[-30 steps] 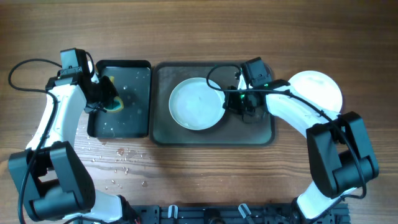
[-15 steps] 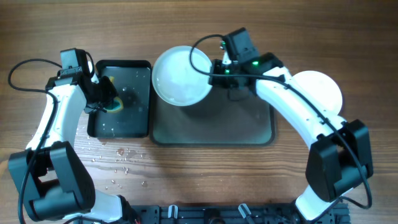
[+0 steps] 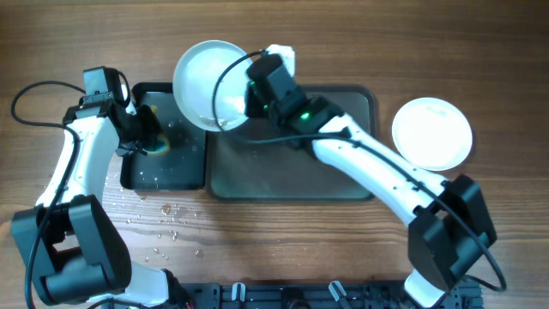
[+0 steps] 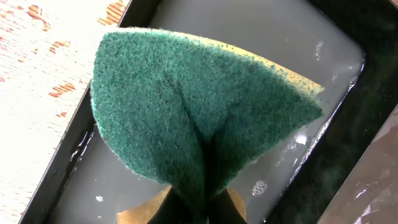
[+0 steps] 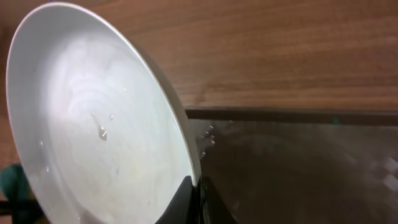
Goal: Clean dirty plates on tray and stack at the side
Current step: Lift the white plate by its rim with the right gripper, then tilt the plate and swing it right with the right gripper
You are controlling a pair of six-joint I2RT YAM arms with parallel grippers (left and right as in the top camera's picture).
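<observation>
Two trays sat together, the tray (image 3: 343, 184) and a black tray (image 3: 163, 176). A plate (image 3: 202, 73) hung tilted over their adjoining far corners, rim pinched by the right gripper (image 5: 196, 198); a second plate (image 3: 431, 133) lay rightward. The left gripper (image 3: 142, 136) clamped a sponge (image 4: 186, 118).

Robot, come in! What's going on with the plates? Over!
Left gripper shut on green sponge, over the wet black tray. Right gripper shut on a plate rim, by that tray. Nothing seen between plate and sponge. Over.
</observation>
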